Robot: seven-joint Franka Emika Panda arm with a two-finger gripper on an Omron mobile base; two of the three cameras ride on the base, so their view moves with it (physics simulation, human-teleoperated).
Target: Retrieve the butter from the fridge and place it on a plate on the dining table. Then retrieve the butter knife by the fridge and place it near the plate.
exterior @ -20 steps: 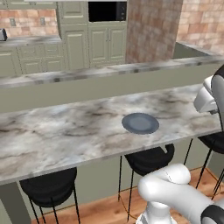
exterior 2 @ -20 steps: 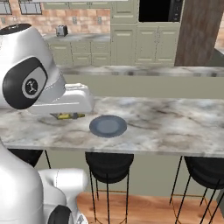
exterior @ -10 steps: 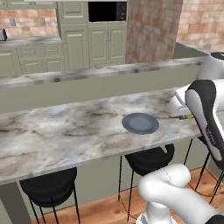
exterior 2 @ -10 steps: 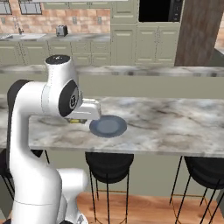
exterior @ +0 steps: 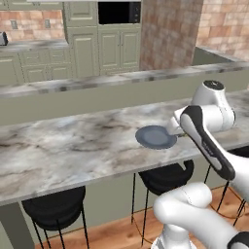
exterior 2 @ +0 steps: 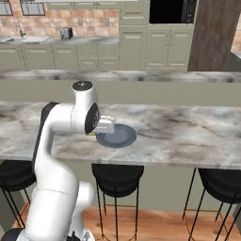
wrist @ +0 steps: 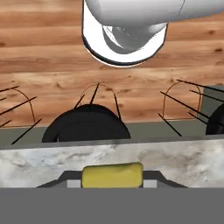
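The arm has swung over the dining table (exterior: pixel 73 146); the gripper (wrist: pixel 112 181) clamps the butter (wrist: pixel 112 175), plate (exterior 2: pixel 116 136) just beside

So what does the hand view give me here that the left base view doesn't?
Hand view alone: the butter held between the jaws, with wooden floor beyond the table edge. Left base view alone: the plate on the marble, the arm's hand at its right edge, and the kitchen cabinets behind. Both share the dining table and a black stool under it.

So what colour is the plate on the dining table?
Blue-grey with a slightly darker rim; the plate shows best in the right base view.
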